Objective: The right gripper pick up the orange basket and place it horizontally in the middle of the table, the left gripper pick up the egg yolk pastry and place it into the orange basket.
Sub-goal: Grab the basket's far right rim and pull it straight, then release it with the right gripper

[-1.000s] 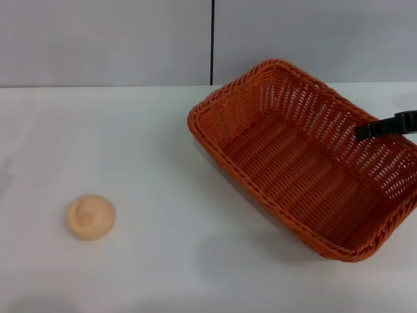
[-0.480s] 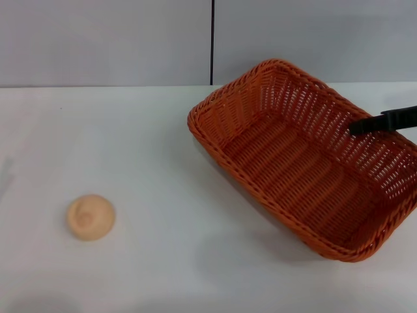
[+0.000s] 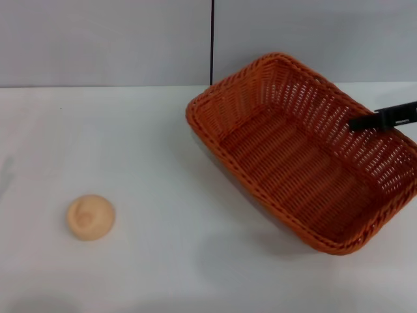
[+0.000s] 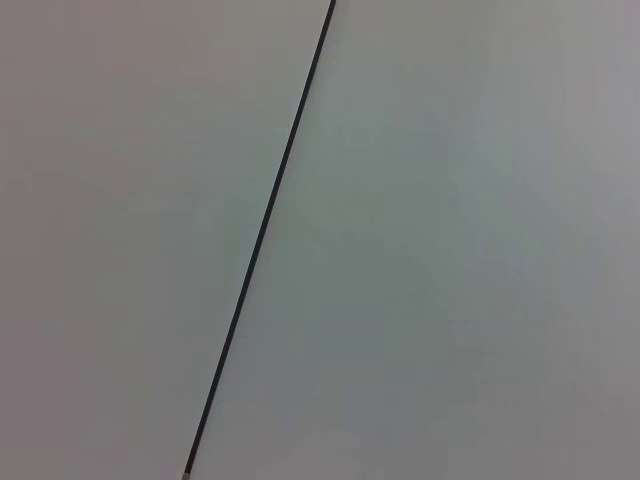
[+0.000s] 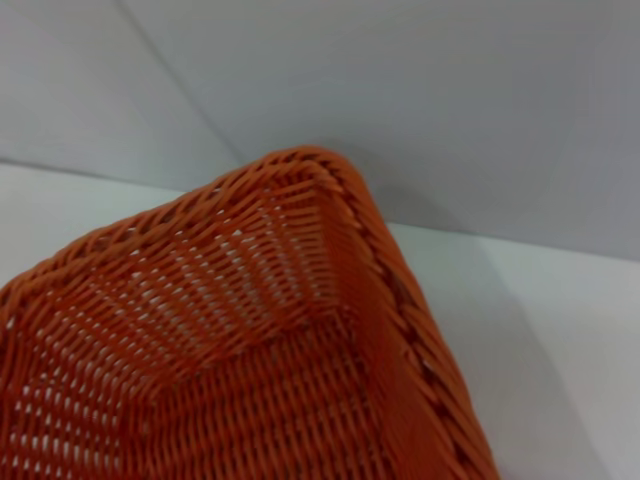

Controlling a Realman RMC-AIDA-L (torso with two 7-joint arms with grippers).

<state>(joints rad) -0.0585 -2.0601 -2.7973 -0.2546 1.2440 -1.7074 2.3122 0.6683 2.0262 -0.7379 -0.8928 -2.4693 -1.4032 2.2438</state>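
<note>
The orange basket (image 3: 293, 156) sits at the right of the white table (image 3: 130, 143), turned diagonally, its far corner raised a little. My right gripper (image 3: 383, 117) reaches in from the right edge and is shut on the basket's far right rim; only one black finger shows inside the basket. The right wrist view looks down into a basket corner (image 5: 250, 350) from close up. The egg yolk pastry (image 3: 90, 217), a small tan ball with a swirl, lies alone at the front left of the table. My left gripper is out of view; its wrist camera sees only wall.
Grey wall panels with a dark vertical seam (image 3: 212, 39) stand behind the table; the same seam (image 4: 265, 230) crosses the left wrist view. Bare white tabletop lies between the pastry and the basket.
The basket has risen slightly and shifted toward the back, its far corner now higher against the wall. The right gripper's finger moved a little up with it. The pastry has not moved.
</note>
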